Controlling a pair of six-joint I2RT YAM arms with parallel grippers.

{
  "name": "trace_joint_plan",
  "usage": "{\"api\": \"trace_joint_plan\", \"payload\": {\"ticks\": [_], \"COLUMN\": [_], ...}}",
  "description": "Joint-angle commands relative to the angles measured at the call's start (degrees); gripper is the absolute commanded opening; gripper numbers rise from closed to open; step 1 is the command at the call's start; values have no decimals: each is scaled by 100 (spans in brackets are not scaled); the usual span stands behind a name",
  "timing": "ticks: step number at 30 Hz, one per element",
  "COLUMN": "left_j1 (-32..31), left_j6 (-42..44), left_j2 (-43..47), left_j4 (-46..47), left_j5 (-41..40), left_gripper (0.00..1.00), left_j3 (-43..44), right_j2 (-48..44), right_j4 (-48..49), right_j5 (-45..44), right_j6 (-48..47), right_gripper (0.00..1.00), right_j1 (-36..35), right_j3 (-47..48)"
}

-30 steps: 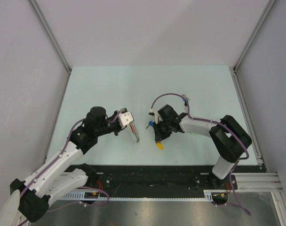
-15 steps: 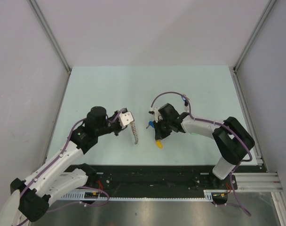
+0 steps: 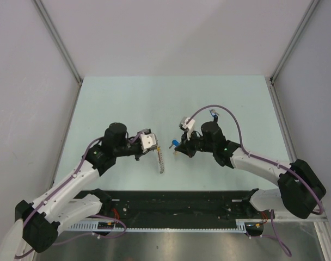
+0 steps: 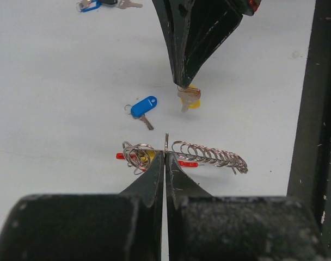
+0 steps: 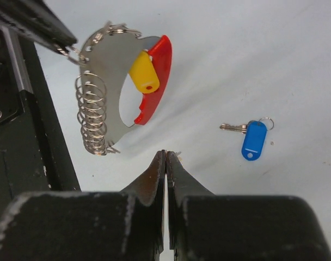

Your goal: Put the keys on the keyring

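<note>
— While the overhead view is being read, where is the keyring (image 3: pixel 160 162) being kept?

— It is being pinched by one loop in the clenched left end effector (image 3: pixel 153 149), with its long axis being trailed toward the near edge of the surface (image 3: pixel 127 103). The right end effector (image 3: pixel 179 148) is being held just beside it, on its right.

— And from the left wrist?

— A yellow-headed key (image 4: pixel 189 99) is being clamped in the right end effector, beyond the keyring. A blue-headed key (image 4: pixel 143 107) is being seen lying on the surface near both.

— From the right wrist?

— The keyring is being presented up-left of the shut tips, its red band (image 5: pixel 157 76) facing them. By judgement, the key is being called leftward, and the right arm is nearer.
</note>
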State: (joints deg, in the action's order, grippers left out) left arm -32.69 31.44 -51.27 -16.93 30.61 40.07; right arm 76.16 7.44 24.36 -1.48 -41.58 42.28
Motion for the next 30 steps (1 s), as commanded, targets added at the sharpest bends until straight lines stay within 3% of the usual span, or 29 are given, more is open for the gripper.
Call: {"api": "trace_joint_plan", "payload": {"ticks": [1, 12, 18, 30], "left_j1": [26, -10, -18, -229], "left_j6": [187, 213, 187, 161], "left_j2": [-129, -656, -744, -1535], "left_j4": [225, 225, 322, 374], "left_j5": [796, 1412, 1658, 1773], "left_gripper": [0, 1, 1, 1], "left_j3": [-26, 35, 18, 220], "right_j2": [-567, -760, -918, -1323], "right_j4": [1601, 2297, 1945, 2788], "right_j5": [289, 876, 1053, 1168], "right_j6": [-266, 33, -309, -573], "right_gripper": [0, 0, 0, 0], "right_j1": [19, 369, 449, 186], "right_j3": [-536, -616, -660, -1687]}}
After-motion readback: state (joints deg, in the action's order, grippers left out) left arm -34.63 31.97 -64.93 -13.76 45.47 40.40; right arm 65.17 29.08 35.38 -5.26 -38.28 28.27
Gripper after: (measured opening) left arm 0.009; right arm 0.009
